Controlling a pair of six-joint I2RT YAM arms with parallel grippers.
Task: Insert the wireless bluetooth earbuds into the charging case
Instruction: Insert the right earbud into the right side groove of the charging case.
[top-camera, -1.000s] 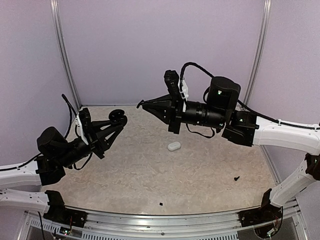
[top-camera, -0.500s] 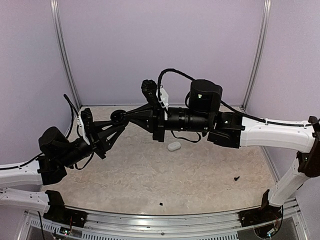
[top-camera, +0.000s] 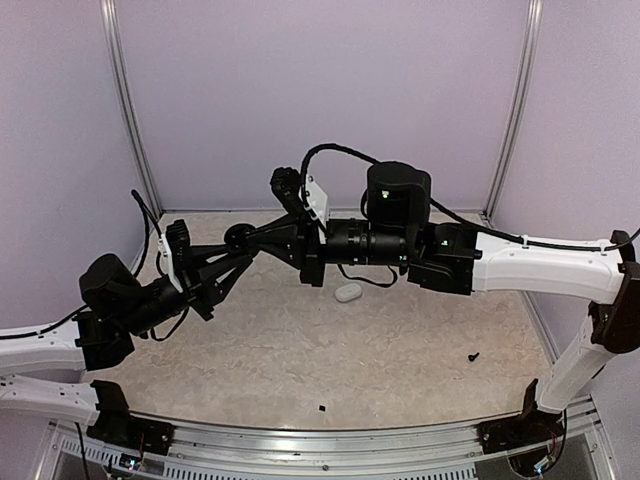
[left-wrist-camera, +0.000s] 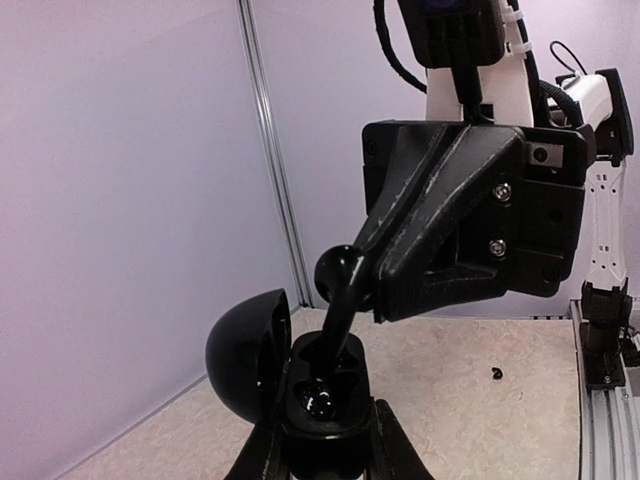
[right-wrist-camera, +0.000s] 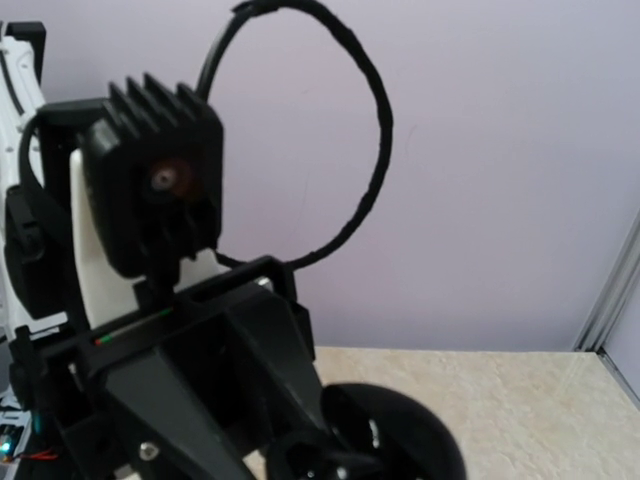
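Left pincer (left-wrist-camera: 322, 445) clamped on one black charging case (left-wrist-camera: 345, 365) between its fingertips, lid (left-wrist-camera: 248, 350) hinged open to its left. Right pincer (left-wrist-camera: 372, 282) pinched on one black earbud (left-wrist-camera: 338, 275), stem angling from its tips down into case. Second earbud (left-wrist-camera: 318, 400) seated inside. One white oval object (top-camera: 348, 292) on table (top-camera: 400, 340) below right pincer, well apart. Two small black bits (top-camera: 473, 356) farther off.

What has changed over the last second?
The right arm swung left, bringing the black earbud in its shut jaws to the open black case held by the left jaws. The left arm, white oval piece and black bits stayed put.
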